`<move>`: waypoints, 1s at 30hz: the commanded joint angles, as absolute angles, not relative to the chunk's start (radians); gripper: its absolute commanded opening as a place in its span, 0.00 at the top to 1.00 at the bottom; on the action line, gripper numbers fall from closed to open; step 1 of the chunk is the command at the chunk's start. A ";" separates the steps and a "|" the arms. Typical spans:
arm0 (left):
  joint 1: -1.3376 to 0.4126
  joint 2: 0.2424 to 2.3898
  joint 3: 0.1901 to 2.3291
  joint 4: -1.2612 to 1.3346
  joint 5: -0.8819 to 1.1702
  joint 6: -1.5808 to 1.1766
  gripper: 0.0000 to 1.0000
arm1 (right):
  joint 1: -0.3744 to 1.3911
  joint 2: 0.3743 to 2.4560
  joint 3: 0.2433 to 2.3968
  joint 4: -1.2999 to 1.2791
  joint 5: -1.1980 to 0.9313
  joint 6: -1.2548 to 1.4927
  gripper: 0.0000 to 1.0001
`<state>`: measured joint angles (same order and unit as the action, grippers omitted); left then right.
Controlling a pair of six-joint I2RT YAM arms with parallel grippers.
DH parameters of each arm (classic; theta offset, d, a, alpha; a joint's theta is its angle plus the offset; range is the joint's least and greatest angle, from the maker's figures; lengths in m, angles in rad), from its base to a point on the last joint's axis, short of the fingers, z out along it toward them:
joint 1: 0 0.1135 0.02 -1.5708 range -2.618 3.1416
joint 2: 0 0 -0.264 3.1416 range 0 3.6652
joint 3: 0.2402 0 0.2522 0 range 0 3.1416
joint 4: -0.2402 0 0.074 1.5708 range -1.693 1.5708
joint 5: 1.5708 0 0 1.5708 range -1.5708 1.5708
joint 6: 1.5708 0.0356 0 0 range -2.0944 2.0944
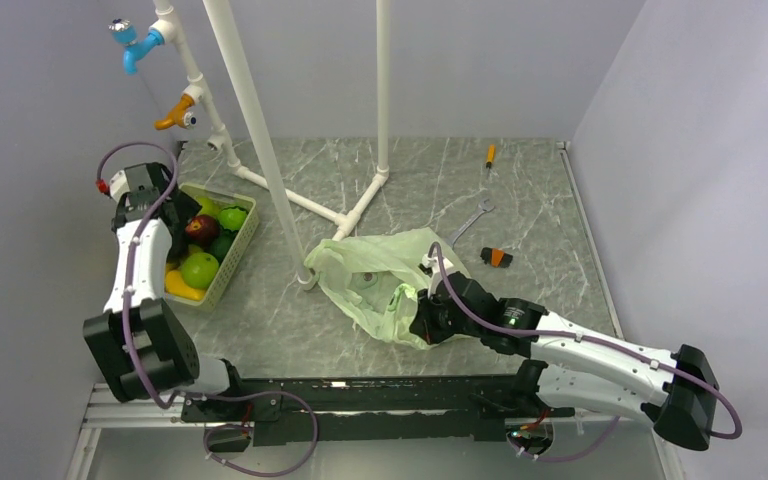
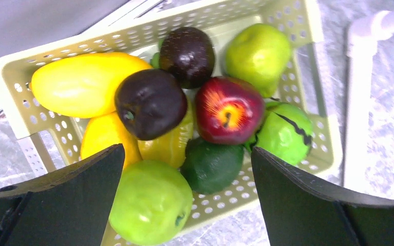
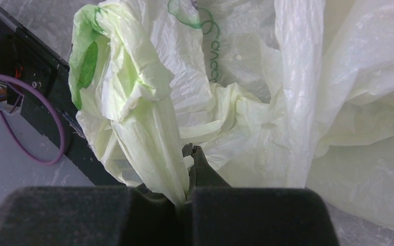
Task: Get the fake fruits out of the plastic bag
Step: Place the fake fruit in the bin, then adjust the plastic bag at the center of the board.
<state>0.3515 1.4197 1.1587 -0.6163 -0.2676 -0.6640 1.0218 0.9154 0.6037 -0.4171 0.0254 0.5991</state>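
Observation:
The fake fruits (image 1: 203,250) lie piled in a pale-green slotted basket (image 1: 241,240) at the left: yellow, green, red and dark ones (image 2: 229,109). My left gripper (image 2: 184,202) hangs open and empty just above them (image 1: 165,205). The plastic bag (image 1: 375,280) stands open on the table's middle, its near edge held up by my right gripper. My right gripper (image 1: 422,322) is at the bag's near right edge, shut on a fold of the bag (image 3: 149,128). No fruit shows inside the bag.
White pipe frame (image 1: 260,130) stands behind the bag, its foot beside the bag's left end. A wrench (image 1: 468,222), an orange-handled tool (image 1: 490,155) and a small orange-black thing (image 1: 497,257) lie at the back right. Grey walls close both sides.

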 commanded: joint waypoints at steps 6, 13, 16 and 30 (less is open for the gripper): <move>0.220 1.152 0.993 -0.487 -0.135 -0.612 0.01 | 1.023 0.886 0.599 -0.379 0.039 0.558 1.00; 0.209 0.786 0.622 -0.410 0.234 -0.586 0.01 | 1.022 0.869 0.579 -0.292 0.040 0.502 1.00; 0.202 0.662 0.532 -0.442 0.349 -0.552 0.01 | 1.023 0.871 0.553 -0.222 0.023 0.490 1.00; -0.384 0.582 0.535 -0.466 0.205 -0.715 0.01 | 1.023 0.858 0.515 -0.228 0.065 0.502 1.00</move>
<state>-0.2317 0.5537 0.4824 -0.4793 0.3168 -0.6617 1.0218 0.8566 0.4889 -0.2260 0.0296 0.5140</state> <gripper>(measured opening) 0.994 0.008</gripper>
